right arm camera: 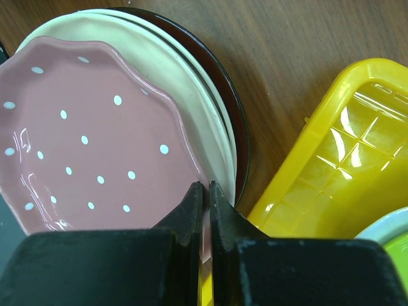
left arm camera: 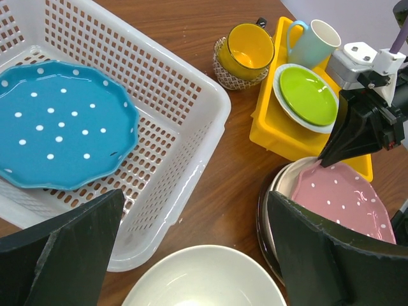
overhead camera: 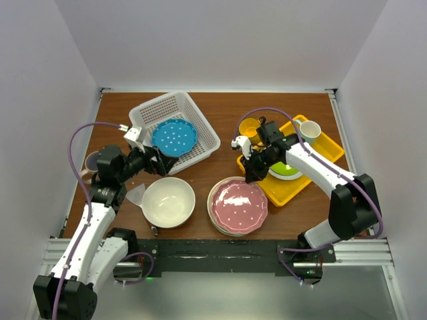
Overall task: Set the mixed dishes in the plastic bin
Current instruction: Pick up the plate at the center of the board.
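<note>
The pink dotted plate [right arm camera: 83,140] tops a stack with a cream plate [right arm camera: 178,83] and a dark bowl [right arm camera: 233,108] beneath. My right gripper [right arm camera: 206,186] is shut on the pink plate's [overhead camera: 238,203] far right rim, beside the yellow tray. The blue white-dotted plate [overhead camera: 174,137] lies inside the white plastic bin [overhead camera: 200,113]. My left gripper [left arm camera: 194,210] hangs open between the bin's near corner [left arm camera: 185,127] and the large cream bowl [left arm camera: 204,280], holding nothing. A yellow mug [overhead camera: 249,127] stands behind the tray. A pinkish mug [overhead camera: 90,162] shows partly behind the left arm.
The yellow tray [overhead camera: 293,187] at the right carries a lime-green plate [overhead camera: 285,172] and a white cup [overhead camera: 309,131]. The cream bowl [overhead camera: 168,202] sits near the front edge, left of the plate stack. White walls enclose the table on three sides.
</note>
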{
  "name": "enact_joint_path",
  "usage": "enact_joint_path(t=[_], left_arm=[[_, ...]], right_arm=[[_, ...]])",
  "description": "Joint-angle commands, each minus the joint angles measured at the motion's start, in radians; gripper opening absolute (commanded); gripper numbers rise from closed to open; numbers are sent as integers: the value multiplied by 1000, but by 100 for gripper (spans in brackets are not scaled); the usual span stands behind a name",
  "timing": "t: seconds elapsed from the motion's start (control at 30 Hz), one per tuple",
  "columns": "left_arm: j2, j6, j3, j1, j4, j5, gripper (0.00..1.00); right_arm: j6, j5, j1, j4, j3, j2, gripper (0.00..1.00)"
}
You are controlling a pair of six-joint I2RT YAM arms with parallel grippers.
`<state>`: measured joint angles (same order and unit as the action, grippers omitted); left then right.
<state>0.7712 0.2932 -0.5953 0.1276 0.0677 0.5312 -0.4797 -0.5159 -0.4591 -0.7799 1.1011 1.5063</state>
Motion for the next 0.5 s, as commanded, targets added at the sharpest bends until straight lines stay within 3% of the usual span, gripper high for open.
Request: enact_joint_path(t=[0.0, 0.47], left_arm=[[7, 0, 2, 4, -86, 44, 100], [66, 30, 11, 4, -137, 177, 100]], right_arm=[[-37, -33, -3, -24, 52, -61, 0], [-71, -125, 30, 2, 40, -166, 0]])
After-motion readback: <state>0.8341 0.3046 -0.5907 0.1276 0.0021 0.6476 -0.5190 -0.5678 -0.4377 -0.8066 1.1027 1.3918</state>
